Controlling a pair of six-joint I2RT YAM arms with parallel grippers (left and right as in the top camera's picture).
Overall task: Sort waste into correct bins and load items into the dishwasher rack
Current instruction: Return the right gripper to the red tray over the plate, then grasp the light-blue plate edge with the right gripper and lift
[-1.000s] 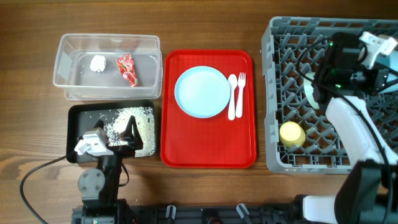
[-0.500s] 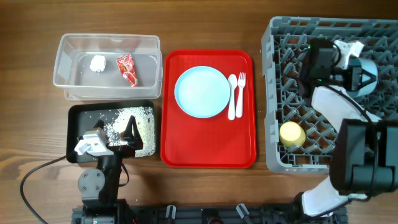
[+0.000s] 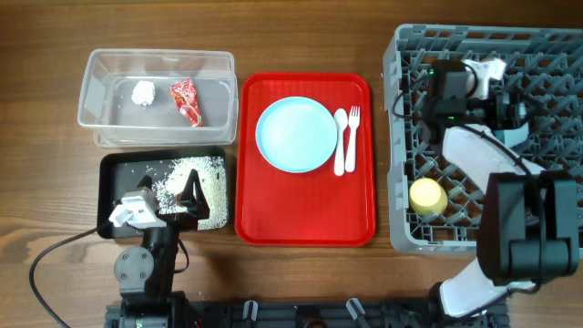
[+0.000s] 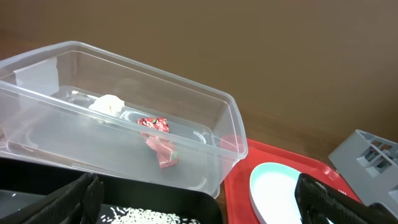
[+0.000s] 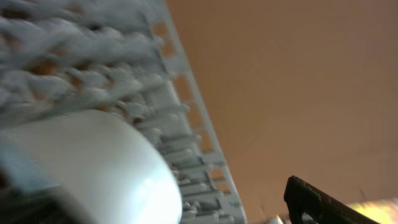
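**Left claw wide open over the black tray; right claw nearly wide open inside the rack**

Your left gripper (image 4: 199,208) has its fingers (image 4: 74,199) spread wide with nothing between them. It hangs over the black tray (image 3: 114,173), where the rice scraps (image 3: 196,178) lie. Just beyond it is the clear tub (image 4: 233,134), with the napkin ball (image 4: 107,104) and the red wrapper (image 4: 158,142) side by side on its floor.

Your right gripper (image 3: 510,109) is inside the grey rack (image 3: 398,137), near its far side. It is nearly wide open; its own camera is blurred and shows only one dark finger (image 5: 317,199), the lattice, and a pale rounded shape (image 5: 93,162).

The yellow cup (image 3: 426,196) lies in the rack near its front left corner. Between tub and rack, the red serving tray (image 3: 305,219) carries the blue plate (image 3: 296,135), with the spoon (image 3: 340,141) and fork (image 3: 352,137) just beside it.
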